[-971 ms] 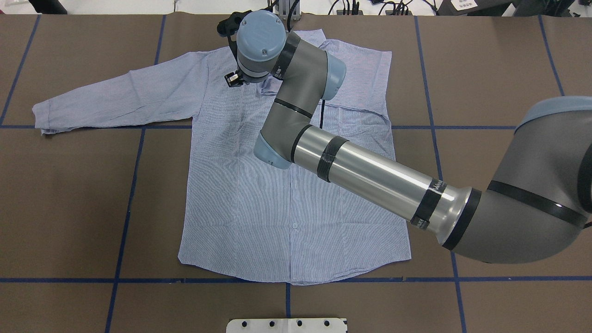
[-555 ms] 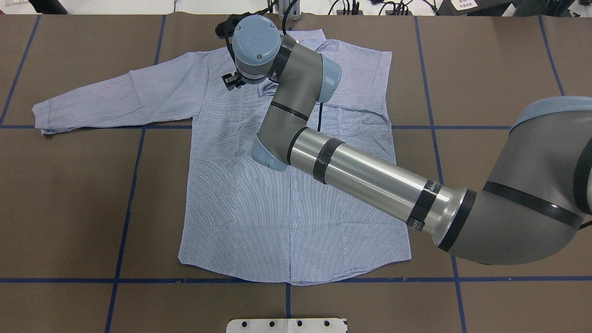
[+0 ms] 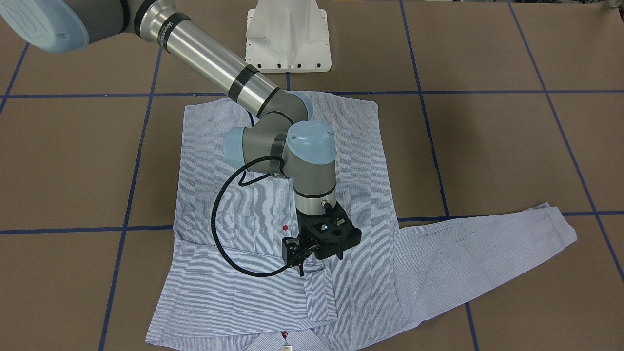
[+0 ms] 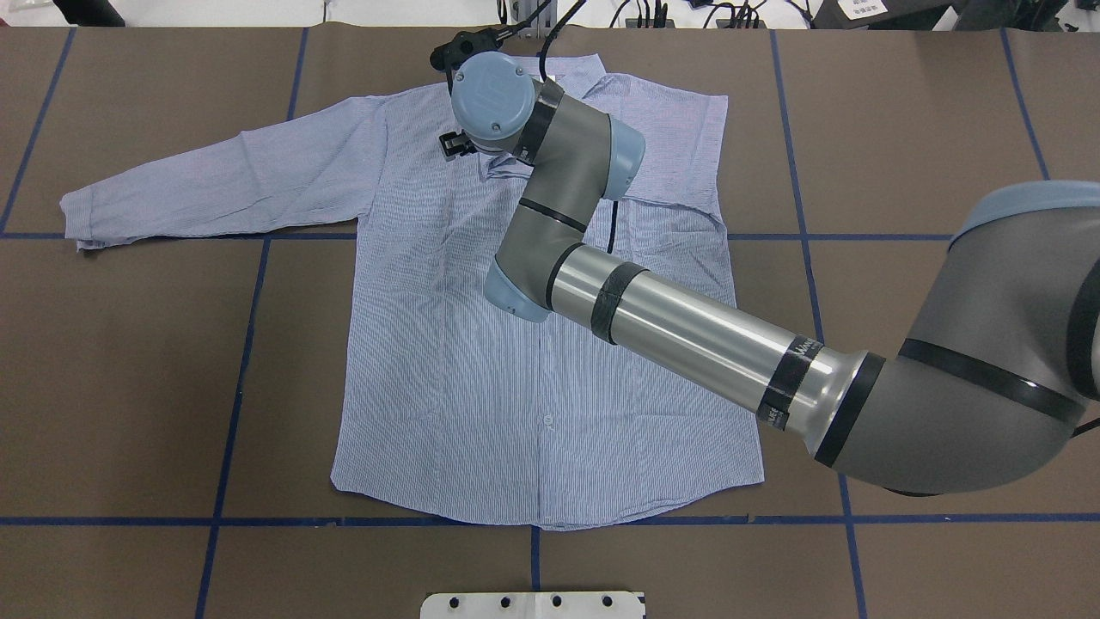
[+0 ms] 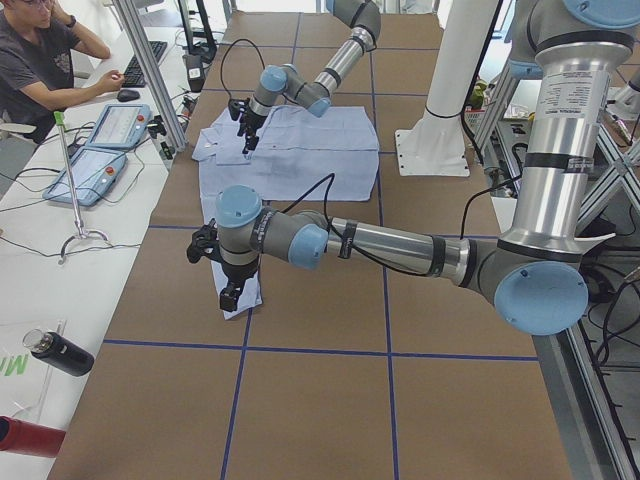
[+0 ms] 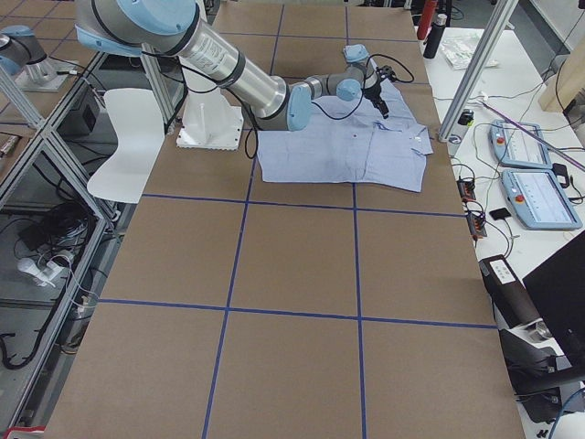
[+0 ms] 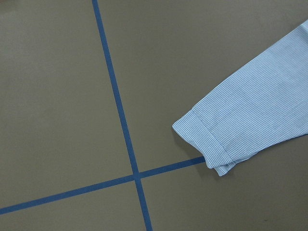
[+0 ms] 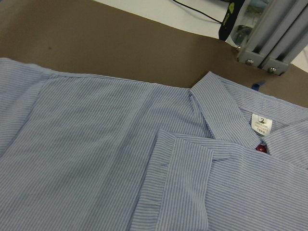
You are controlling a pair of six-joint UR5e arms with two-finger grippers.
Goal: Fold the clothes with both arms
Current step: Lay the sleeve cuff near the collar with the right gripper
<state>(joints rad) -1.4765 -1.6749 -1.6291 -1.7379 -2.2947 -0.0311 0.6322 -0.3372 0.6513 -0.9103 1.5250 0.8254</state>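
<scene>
The light blue striped shirt (image 4: 516,413) lies flat, front up, with its hem toward the robot. One sleeve (image 4: 215,185) stretches out to the overhead view's left. The other sleeve (image 3: 317,292) is folded across the chest. My right arm (image 4: 687,331) reaches over the shirt, and its gripper (image 3: 319,256) hovers just above the chest near the collar (image 8: 216,106); the fingers are open. My left gripper (image 5: 228,292) shows only in the exterior left view, above the outstretched sleeve's cuff (image 7: 207,144); I cannot tell its state.
The brown table cover carries blue tape lines (image 4: 249,344). The white pedestal base (image 3: 287,39) stands behind the hem. A metal frame post (image 8: 269,33) rises past the collar's edge. A person (image 5: 40,60) sits at a side desk with pendants (image 5: 100,150).
My right wrist shifted toward the overhead view's right and the near edge, and turned so its cap faces up. The shirt has not moved.
</scene>
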